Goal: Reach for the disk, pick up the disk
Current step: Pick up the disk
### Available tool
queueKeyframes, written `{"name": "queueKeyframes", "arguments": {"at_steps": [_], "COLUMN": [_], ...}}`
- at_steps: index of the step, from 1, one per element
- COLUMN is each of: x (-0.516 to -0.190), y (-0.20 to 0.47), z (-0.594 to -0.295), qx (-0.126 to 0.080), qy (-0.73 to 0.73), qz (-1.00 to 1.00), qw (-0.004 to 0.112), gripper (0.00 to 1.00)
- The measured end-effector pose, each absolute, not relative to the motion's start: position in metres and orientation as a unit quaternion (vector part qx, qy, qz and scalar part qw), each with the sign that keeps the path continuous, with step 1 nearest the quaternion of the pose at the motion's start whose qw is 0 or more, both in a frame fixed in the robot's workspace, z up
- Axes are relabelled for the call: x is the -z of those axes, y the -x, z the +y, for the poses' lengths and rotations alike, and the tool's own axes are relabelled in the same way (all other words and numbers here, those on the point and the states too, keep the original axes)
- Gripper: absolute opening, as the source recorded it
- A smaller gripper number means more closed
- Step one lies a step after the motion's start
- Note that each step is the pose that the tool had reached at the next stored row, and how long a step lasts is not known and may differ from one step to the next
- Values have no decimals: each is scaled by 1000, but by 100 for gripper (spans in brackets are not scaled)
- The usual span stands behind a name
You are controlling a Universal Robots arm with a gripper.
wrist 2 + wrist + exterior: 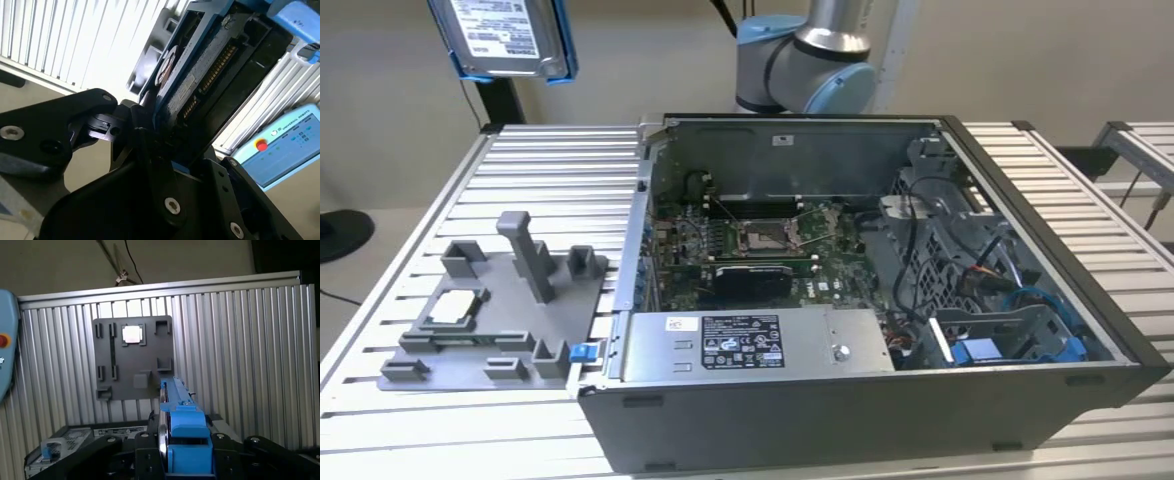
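In both wrist views the tool (176,460) (150,127) is clenched on the disk (163,412) (196,82), gripping it edge-on by its blue bracket (186,432). In the exterior view the disk (507,35) hangs high above the bench (440,180) at the exterior view's left, well apart from everything, with its white printed label facing the camera. Beyond it on the ribbed aluminium bench lies the grey fixture plate (132,360) (494,320), which holds a small square chip (131,334) (454,307) and has open bench around it. The open computer case (1067,300) stands just beside the plate. Its power-supply box (747,345) bears a dark label, and the robot arm (807,55) rises behind.
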State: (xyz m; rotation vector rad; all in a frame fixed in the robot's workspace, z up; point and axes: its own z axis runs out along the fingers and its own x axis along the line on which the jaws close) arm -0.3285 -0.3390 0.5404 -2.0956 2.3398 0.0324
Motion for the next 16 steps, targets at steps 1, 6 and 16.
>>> {"name": "queueKeyframes", "arguments": {"at_steps": [1, 6, 16], "x": [-539, -535, -525], "y": [324, 301, 256], "z": [-339, -339, -339], "qx": [-10, -10, -10], "qy": [667, 667, 667], "qz": [745, 745, 745], "qw": [0, 0, 0], "gripper": [0, 0, 0]}}
